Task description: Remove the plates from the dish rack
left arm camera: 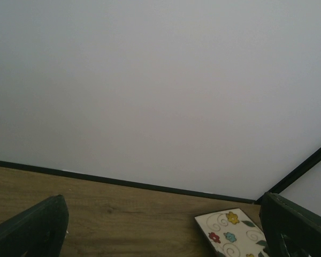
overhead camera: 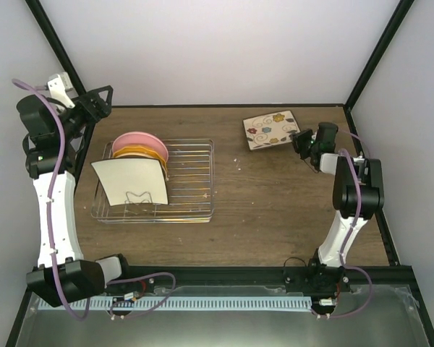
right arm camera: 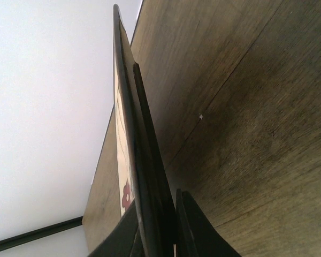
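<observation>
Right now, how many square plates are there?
2. A cream plate leans in the rack; a floral plate is far right, its edge in the right tool. More could hide behind the round plates.

Table (overhead camera: 275, 210): brown wood-grain top, matt, fine streaks. Dish rack (overhead camera: 192, 184): thin silver metal wire, shiny, with a rim of the same wire. Floral plate (overhead camera: 270, 129): smooth cream face, slight gloss, looks glazed. Square plate (overhead camera: 130, 181) in rack: plain pale back, smooth, matt. Walls (overhead camera: 202, 50): flat white, matt.
</observation>
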Robot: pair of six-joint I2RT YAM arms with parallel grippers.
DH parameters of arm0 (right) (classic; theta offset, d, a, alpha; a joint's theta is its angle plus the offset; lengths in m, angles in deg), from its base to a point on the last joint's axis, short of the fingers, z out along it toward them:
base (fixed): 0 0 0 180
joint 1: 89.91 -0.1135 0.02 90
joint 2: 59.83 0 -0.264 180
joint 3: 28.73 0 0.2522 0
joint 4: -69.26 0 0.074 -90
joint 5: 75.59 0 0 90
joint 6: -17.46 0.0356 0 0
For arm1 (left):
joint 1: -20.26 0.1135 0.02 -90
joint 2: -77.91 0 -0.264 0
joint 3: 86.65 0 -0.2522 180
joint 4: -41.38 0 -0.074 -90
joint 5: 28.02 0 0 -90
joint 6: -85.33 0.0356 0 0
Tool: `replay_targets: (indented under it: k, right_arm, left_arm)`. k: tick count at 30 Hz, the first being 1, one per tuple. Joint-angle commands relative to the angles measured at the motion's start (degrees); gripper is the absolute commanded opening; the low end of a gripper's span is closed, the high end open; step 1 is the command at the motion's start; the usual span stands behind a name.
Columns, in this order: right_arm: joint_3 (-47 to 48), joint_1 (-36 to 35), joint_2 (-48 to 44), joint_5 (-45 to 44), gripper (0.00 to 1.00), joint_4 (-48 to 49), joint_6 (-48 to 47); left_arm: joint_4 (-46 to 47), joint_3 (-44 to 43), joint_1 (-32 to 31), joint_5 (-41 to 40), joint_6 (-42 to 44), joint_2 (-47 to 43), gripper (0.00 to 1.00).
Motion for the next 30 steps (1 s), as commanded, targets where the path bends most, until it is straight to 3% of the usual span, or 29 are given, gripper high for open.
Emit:
replay_targets:
  k: [1,12,20,25,30]
  right_arm:
    - [2.7,-1.5,0.0,3.0,0.01,16.6,5.7]
    - [-3.2,-10.3,-2.1,-12.3,0.01,17.7,11.6]
    - [-7.1,-11.7,-2.5,-14.4,0.02,18.4,13.7]
    - [-8.4,-11.7,-1.2,-13.0,0.44,18.2,15.0]
    - [-9.3,-11.7,0.0,-10.7,0.69,16.0,16.6]
  left_arm:
    - [0.2,0.7,0.2,0.6,-0.1,0.5,1.00]
    - [0.3,1.2,0.2,0.0,0.2,0.3,1.00]
    - [0.4,1.8,0.2,0.6,0.8,0.2,1.00]
    - [0.2,2.1,0.2,1.1,0.8,0.1,1.00]
    - [-0.1,2.2,0.2,1.2,1.2,-0.1,1.00]
